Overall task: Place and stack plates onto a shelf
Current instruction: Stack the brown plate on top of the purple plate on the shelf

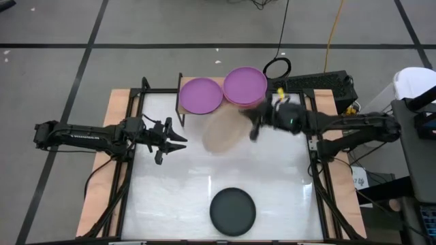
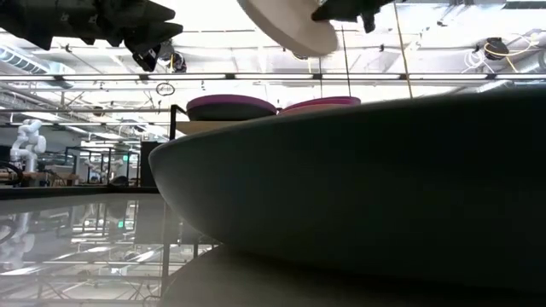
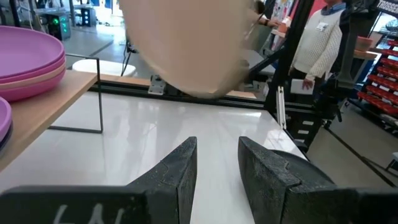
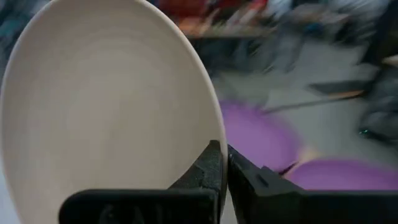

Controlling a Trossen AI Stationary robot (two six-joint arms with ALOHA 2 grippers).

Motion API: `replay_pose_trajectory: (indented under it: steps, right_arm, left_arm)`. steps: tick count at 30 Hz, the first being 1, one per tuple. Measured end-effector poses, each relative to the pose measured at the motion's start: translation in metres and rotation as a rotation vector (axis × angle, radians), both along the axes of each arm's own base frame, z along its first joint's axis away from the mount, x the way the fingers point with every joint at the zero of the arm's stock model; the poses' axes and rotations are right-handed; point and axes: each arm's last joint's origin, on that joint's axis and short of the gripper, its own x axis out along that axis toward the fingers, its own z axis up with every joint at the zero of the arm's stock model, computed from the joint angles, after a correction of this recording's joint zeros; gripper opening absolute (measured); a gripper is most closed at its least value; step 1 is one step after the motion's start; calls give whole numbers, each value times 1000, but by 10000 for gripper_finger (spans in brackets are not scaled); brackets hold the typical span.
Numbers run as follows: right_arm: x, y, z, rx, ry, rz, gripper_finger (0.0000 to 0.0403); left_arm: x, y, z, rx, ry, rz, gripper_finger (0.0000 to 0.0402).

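White lettering is borne along the left arm (image 1: 75, 135), left of the shelf (image 1: 182, 92), but it cannot be read for sure; no other text is legible

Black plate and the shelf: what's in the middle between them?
In the high view, bare white table runs from the black plate toward the shelf; above it the right end effector holds a beige plate.

White table (image 1: 177, 177), person in a white sweater (image 3: 317, 43) (beyond it), red bins (image 3: 382, 68) — far side
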Motion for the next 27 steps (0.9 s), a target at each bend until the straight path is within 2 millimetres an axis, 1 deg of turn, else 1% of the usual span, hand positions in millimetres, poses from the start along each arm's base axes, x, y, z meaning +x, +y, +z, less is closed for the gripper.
replay_pose_trajectory:
  steps: [3, 5, 8, 10, 13, 16, 21, 23, 27]
  right_arm:
    - [2, -25, 11, -8, -149, -86, 0]
    - [5, -41, 17, -4, -250, -90, 0]
    - [12, -65, 16, 19, -352, -109, 0]
    - [18, -81, 8, 45, -376, -129, 0]
    - [31, -102, -8, 107, -361, -139, 0]
    - [46, -117, -21, 166, -335, -124, 0]
    - [69, -133, -39, 204, -293, -123, 0]
    - [74, -139, -45, 211, -278, -135, 0]
    - [78, -148, -60, 229, -242, -163, 1]
  left_arm:
    - [0, 0, 0, 4, -2, 0, 122]
    - [0, 0, 1, 8, -8, 1, 122]
    - [0, 0, 2, 15, -19, 1, 122]
    - [0, 0, 2, 16, -26, 4, 122]
    - [0, 0, 3, 24, -28, 5, 122]
    - [0, 0, 3, 31, -29, 5, 122]
    - [0, 0, 2, 31, -23, 4, 122]
    - [0, 0, 1, 30, -13, 4, 122]
    - [0, 0, 0, 25, 1, 3, 122]
